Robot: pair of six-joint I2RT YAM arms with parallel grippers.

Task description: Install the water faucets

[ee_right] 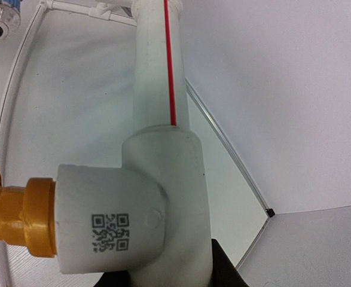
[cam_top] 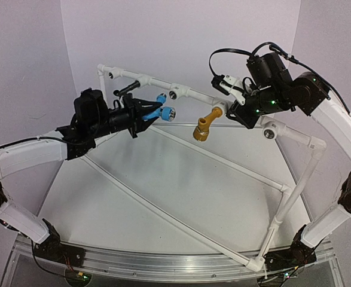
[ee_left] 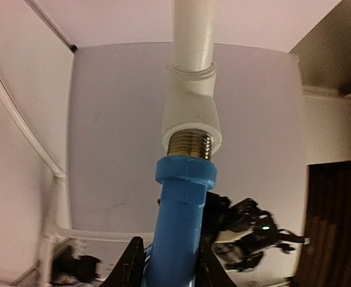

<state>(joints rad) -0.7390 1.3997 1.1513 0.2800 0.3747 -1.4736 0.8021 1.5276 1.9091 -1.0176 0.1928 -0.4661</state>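
Brass thread of the blue faucet (ee_left: 184,221) is meeting the mouth of the white socket (ee_left: 192,116), several turns showing, while the left gripper (ee_left: 169,266) is clamping the tap's body. Its long axis is running from 6 o'clock to 12 o'clock in the left wrist view, socket dead ahead. Toward 3 o'clock in the overhead view, the right gripper (cam_top: 234,110) is gripping the tee fitting (ee_right: 133,203) carrying the yellow faucet (cam_top: 204,127), so screwing the blue one home is looking like the nearer left arm's job.
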